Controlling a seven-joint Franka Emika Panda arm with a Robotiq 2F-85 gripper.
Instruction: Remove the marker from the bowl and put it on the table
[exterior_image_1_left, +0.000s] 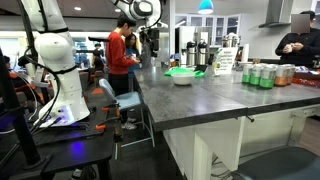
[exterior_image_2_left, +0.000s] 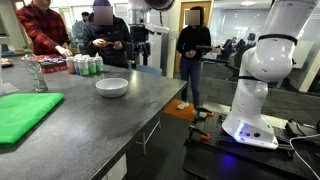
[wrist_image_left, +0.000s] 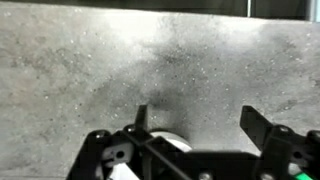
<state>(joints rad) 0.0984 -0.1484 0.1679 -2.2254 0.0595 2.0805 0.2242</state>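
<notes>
Searching for the marker, I cannot pick it out in any view; the inside of the white bowl (exterior_image_2_left: 111, 87) is hidden from me. The bowl stands on the grey table (exterior_image_2_left: 105, 128), between a green cloth (exterior_image_2_left: 25, 115) and drink cans (exterior_image_2_left: 85, 66). My gripper (wrist_image_left: 193, 112) hangs over speckled stone, fingers spread wide. People (exterior_image_2_left: 192, 40) stand beyond the counter in a bright, open room.
</notes>
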